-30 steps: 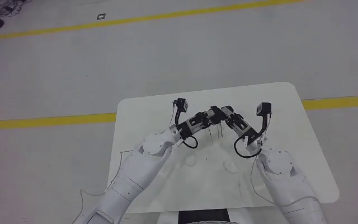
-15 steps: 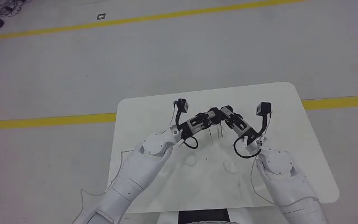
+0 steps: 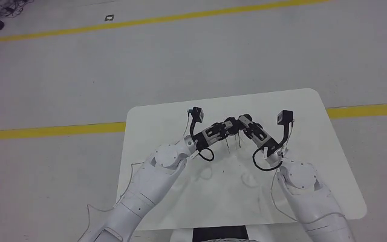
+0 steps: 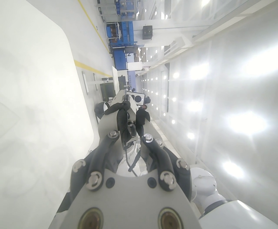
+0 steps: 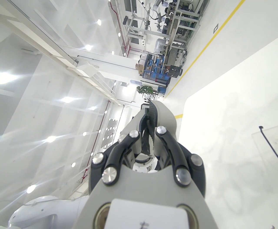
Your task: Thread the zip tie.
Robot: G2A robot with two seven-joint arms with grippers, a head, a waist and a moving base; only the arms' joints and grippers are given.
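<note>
- Fingers [image 5: 167, 118] of the right gripper [image 5: 151, 106] are pressed together at the tips. The left gripper [image 4: 124, 105] is still slightly open. You cannot tell whether either pinches anything.
- One zip tie [image 5: 268, 139] lies flat on the table [image 5: 228, 104] at the right edge of the right wrist frame, well apart from those fingertips.
- Expect it to be light, springy and slick. Hold it just behind the tail tip so the tip stays stiff, and steady it beside the head.
- It looks like a thin black strap with a small square head at its upper end.

Industrial lab hall, with yellow floor lines [image 3: 181, 17] and equipment racks [image 5: 176, 17]
</note>
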